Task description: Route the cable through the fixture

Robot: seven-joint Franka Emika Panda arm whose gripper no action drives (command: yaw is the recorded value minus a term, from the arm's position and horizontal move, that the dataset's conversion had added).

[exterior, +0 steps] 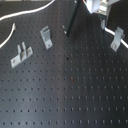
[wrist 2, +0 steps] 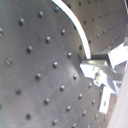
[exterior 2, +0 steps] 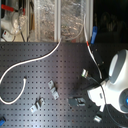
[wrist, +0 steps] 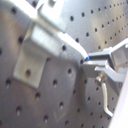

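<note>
End effector clamped on cable; metal bracket only in first wrist view.

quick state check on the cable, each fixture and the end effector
cable: held by the end effector, through the right fixture
end effector: shut on the cable
left fixture: empty
middle fixture: upright, empty
right fixture: upright, cable through it

White rounded arm w/ grey joints, silvery fingers.
</note>
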